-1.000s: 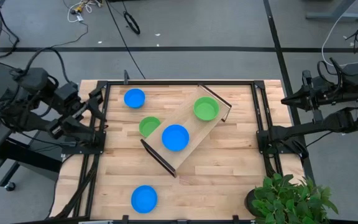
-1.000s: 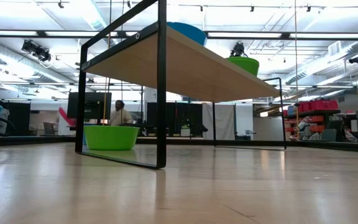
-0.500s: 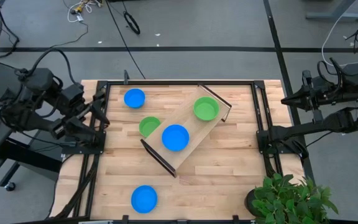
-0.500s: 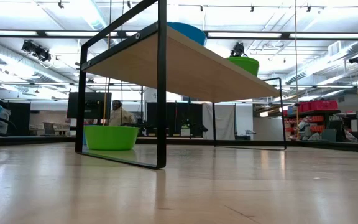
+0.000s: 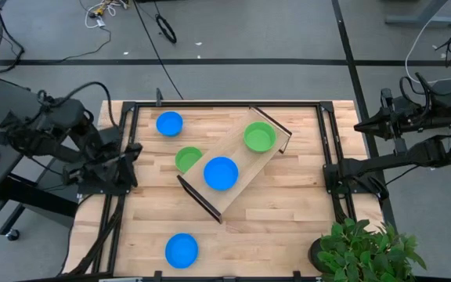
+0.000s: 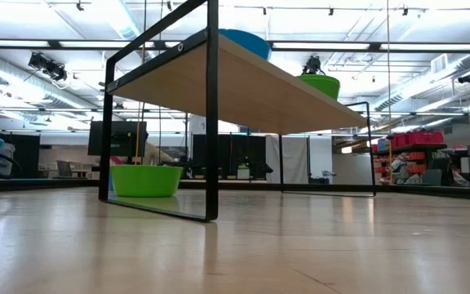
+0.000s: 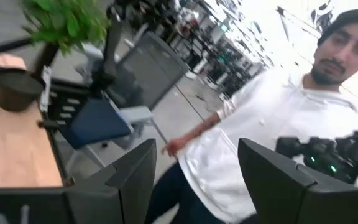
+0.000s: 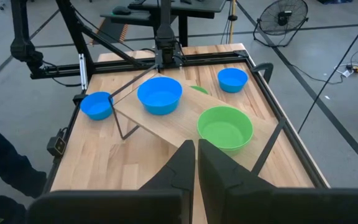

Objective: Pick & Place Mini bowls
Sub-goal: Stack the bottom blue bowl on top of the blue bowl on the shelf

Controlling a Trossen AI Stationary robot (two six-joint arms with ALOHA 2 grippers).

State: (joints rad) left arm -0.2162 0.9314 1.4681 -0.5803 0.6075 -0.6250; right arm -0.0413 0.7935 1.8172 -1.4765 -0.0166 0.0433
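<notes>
While both arms sit off at the edges of the surface, no bowl is in hand, so the step ahead looks like the first reach for a loose bowl. The left pincer points out toward the room, where a person in a white shirt stands; its fingers are spread wide with nothing between them. The right pincer hangs back beyond the right edge, fingers pressed almost together and empty. On the raised wooden tray, which lies slantwise mid-surface, sit a blue bowl and a green bowl. A second green bowl rests on the surface partly under the tray's edge, a small blue bowl lies near the far left corner, and another blue bowl lies near the front edge. To do this well, the left arm should probably swing round to face the surface first, then come straight down over one rim, clear of the tray's black frame, and pinch the wall rather than the slippery base.
</notes>
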